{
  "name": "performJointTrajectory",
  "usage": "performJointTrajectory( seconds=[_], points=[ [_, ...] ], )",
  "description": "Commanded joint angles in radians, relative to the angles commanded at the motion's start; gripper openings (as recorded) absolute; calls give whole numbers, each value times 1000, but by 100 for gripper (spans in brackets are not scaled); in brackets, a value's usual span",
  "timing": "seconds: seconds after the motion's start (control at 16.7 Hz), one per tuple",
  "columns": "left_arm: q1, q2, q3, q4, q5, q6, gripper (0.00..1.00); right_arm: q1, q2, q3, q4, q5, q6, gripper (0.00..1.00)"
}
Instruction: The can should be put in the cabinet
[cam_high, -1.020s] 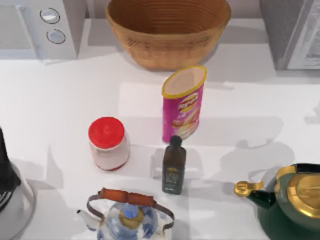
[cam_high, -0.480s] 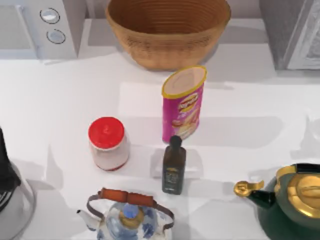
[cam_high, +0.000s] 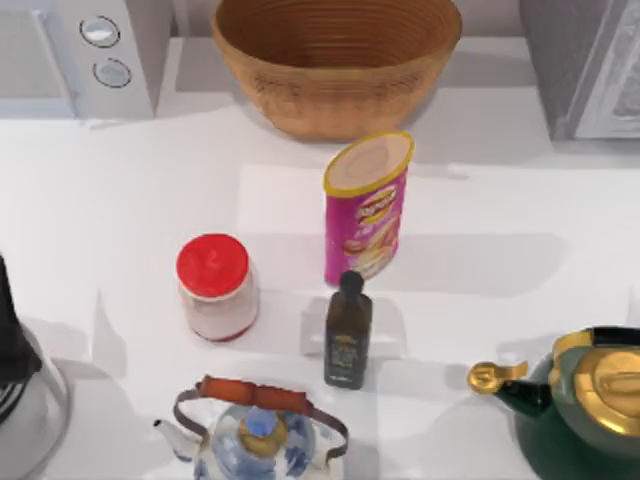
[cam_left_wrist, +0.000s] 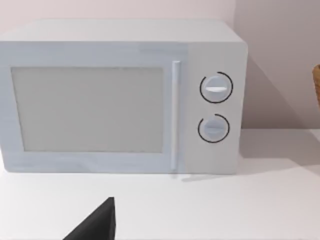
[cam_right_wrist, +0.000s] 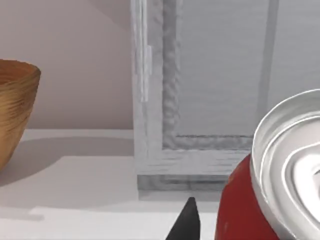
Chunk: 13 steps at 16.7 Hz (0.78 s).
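A tall pink chips tube with a yellow rim stands upright mid-table in the top view, just in front of the basket. The cabinet (cam_high: 585, 65) is a grey box at the back right corner, and its paler framed door (cam_right_wrist: 220, 100) looks shut in the right wrist view. A dark part of my right gripper (cam_right_wrist: 186, 222) points toward the cabinet, with the can, a red drinks can with a silver top (cam_right_wrist: 270, 190), very close beside it. My left arm (cam_high: 10, 335) is at the table's left edge; a dark part of my left gripper (cam_left_wrist: 95, 222) faces the microwave.
A wicker basket (cam_high: 335, 60) is at the back centre and a white microwave (cam_high: 75, 55) at the back left. A red-lidded jar (cam_high: 215, 287), a dark bottle (cam_high: 348, 330), a blue-patterned teapot (cam_high: 255, 435) and a green kettle (cam_high: 580, 400) crowd the front.
A faint shadow near the table's right edge has slid off to the right. None of the objects has moved.
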<state>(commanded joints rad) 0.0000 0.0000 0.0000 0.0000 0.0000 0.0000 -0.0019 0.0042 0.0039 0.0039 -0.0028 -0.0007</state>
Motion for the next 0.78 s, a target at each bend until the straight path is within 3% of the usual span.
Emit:
performJointTrajectory(
  seconds=[0.42,0.78],
  points=[
    [0,0,0,0,0,0,100,-2,4,7,-2,2,0,0],
    [0,0,0,0,0,0,100,-1,113,232,-20,32,-21,0]
  ],
)
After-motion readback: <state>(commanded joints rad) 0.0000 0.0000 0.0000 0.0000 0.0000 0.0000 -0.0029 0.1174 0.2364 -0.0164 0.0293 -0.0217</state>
